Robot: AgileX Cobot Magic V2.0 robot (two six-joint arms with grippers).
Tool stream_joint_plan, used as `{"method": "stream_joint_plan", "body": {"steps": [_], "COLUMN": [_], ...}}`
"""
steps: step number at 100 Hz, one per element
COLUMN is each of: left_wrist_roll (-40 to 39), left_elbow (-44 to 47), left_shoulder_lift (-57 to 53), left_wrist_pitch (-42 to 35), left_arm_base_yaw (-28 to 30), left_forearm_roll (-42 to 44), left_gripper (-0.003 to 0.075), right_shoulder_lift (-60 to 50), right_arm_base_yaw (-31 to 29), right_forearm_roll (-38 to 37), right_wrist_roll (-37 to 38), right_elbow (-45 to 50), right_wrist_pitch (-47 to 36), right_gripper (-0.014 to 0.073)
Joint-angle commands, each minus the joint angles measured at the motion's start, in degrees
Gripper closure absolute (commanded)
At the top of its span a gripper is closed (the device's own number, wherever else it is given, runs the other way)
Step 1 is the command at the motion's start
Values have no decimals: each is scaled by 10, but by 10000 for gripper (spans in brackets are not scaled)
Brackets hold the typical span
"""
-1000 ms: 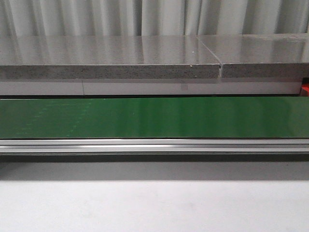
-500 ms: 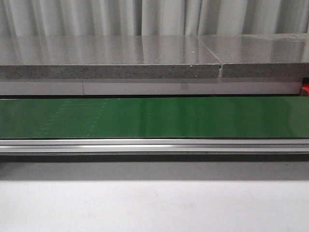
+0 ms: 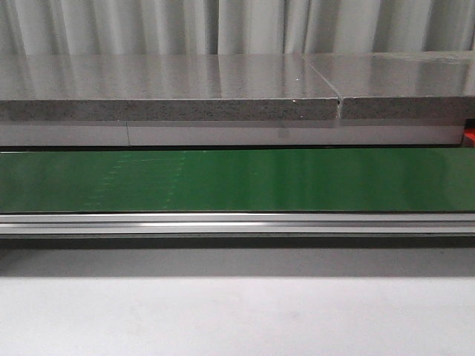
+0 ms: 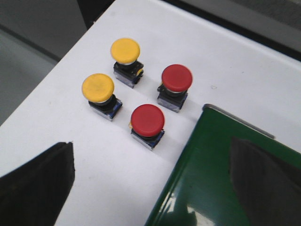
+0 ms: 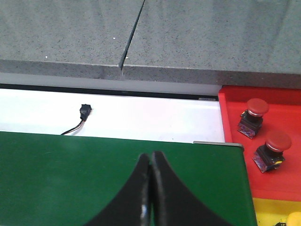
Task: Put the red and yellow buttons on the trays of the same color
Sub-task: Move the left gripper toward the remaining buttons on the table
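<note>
Four buttons waiting on the white table by the belt end, two reds already in the red tray.

Left gripper (image 4: 150, 188): fingers spread wide, empty, hanging over the corner where the green belt (image 4: 225, 179) meets the white table (image 4: 70, 141). Ahead of it on the table sit four buttons in a loose cluster: yellow button (image 4: 125, 50) and second yellow button (image 4: 98, 87) on the far side from the belt, red button (image 4: 176, 78) and second red button (image 4: 147, 120) nearer the belt edge, all upright, none touching. Right gripper (image 5: 150, 188): fingers pressed together, nothing between them, over the green belt. Beside that belt end the red tray (image 5: 230, 136) holds two red buttons (image 5: 256, 109) (image 5: 276, 141), upright, apart. Edge of a yellow tray (image 5: 268, 212) shows just past the red one; contents too cropped to tell. Front view shows only belt and grey slab (image 3: 163, 81), no arms.
</note>
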Motion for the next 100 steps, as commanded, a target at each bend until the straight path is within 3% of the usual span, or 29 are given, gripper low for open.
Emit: {"method": "stream_joint_plan", "body": {"steps": [1, 24, 66, 100], "left_wrist_roll": [24, 122, 134, 134], "left_elbow": [-20, -29, -111, -119], "left_shoulder_lift": [14, 81, 183, 233], "left_wrist_pitch": [-45, -67, -58, -68], "left_arm_base_yaw": [26, 66, 68, 74], "left_forearm_roll": [-24, -118, -132, -141], "left_gripper": [79, 79, 79, 79], "right_shoulder_lift": [-4, -4, -4, -4], "right_arm_base_yaw": [1, 1, 1, 1], "right_forearm_roll": [5, 5, 6, 6], "right_wrist_roll": [-6, -6, -6, -6], "right_elbow": [-14, -14, -14, -14], "right_wrist_pitch": [-32, -32, -32, -32], "right_gripper": [661, 661, 661, 661]}}
